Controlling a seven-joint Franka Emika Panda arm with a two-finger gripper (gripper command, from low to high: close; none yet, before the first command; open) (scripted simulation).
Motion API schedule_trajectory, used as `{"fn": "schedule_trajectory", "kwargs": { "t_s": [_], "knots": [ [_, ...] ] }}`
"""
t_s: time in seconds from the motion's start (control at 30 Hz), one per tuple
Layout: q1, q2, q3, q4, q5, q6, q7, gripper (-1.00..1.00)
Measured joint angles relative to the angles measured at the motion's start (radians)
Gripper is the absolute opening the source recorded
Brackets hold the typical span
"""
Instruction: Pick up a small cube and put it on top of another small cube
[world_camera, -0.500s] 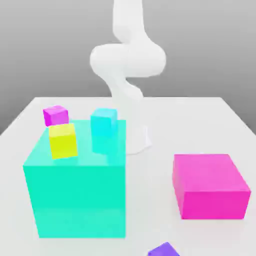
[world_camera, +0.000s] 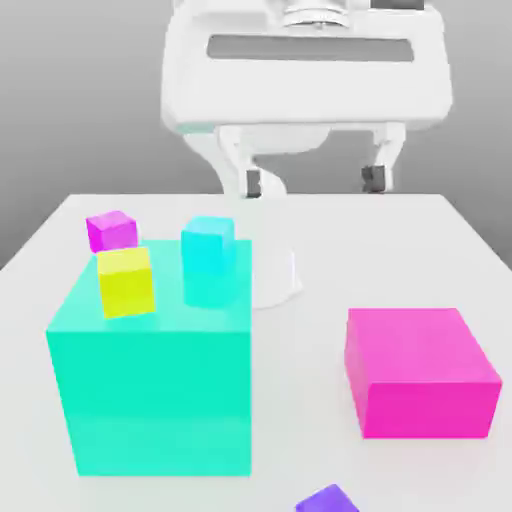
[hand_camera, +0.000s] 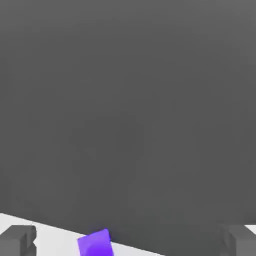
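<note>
White table (world_camera: 330, 240) under plain grey backdrop. Small cube (world_camera: 327, 500), plain violet-blue, at near table edge, below large pink block (world_camera: 420, 372). Gripper (world_camera: 315, 180) hovering high, jaws spread wide, empty.

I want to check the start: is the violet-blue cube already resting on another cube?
No, the violet-blue cube lies alone on the table, apart from other cubes.
</note>
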Motion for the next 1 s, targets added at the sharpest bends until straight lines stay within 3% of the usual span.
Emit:
{"fn": "schedule_trajectory", "kwargs": {
  "t_s": [0.43,0.6,0.63,0.83,1.0],
  "knots": [
    [0.036,0.469,0.022,0.013,-0.034,0.134,-0.138,0.00],
    [0.040,0.650,0.024,0.041,-0.045,0.254,-0.148,0.00],
    [0.039,0.672,0.024,0.045,-0.045,0.271,-0.148,-1.00],
    [0.038,0.682,0.025,0.047,-0.047,0.278,-0.147,-1.00],
    [0.038,0.549,0.025,0.021,-0.046,0.169,-0.147,-1.00]
  ]
}}
